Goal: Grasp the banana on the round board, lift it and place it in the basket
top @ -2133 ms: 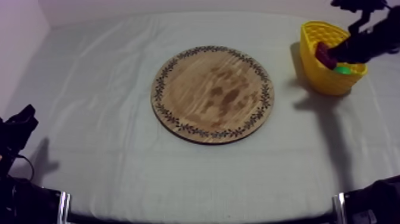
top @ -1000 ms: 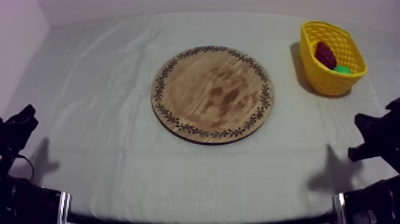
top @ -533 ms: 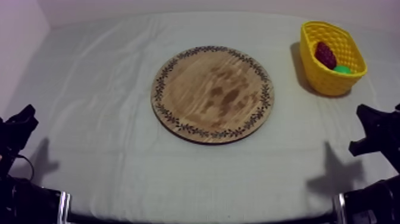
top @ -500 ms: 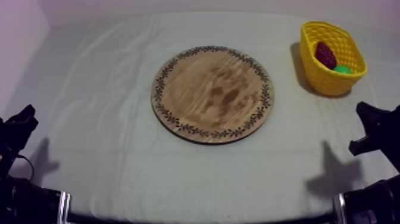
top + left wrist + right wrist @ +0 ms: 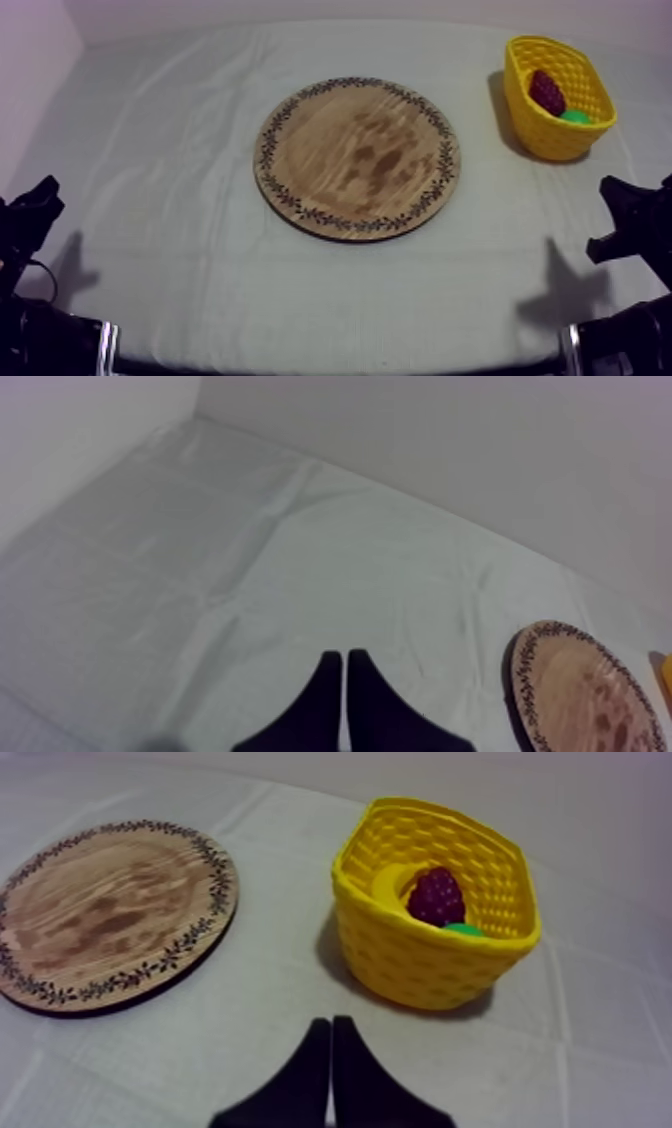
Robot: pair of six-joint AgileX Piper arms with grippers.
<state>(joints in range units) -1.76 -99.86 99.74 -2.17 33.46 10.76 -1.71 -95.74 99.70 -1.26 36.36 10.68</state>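
Our left arm sits low at the near left corner of the worktop (image 5: 180, 262). The left gripper (image 5: 344, 660) is held above the grey-white cloth and aimed toward the far edge. Its two black fingers lie pressed together in a narrow wedge with nothing between them. From the left wrist, the round wooden board (image 5: 357, 158) lies off to one side, well apart from the fingers.

Our right arm sits low at the near right side. The right gripper (image 5: 331, 1024) hangs over bare cloth and points toward the yellow basket (image 5: 535, 125), with the board beside that line of aim. Its fingers are likewise closed on each other and hold nothing. It is clear of both the basket and the board.

The basket stands at the far right of the worktop, apart from the board. From the right wrist we see the banana (image 5: 392, 879) as a smooth yellow curve inside the basket, lying against its inner wall. The bunch of grapes (image 5: 436, 897) lies just beside the banana. A green fruit (image 5: 463, 930) peeps out next to the grapes by the basket's rim, too hidden for us to tell its kind.
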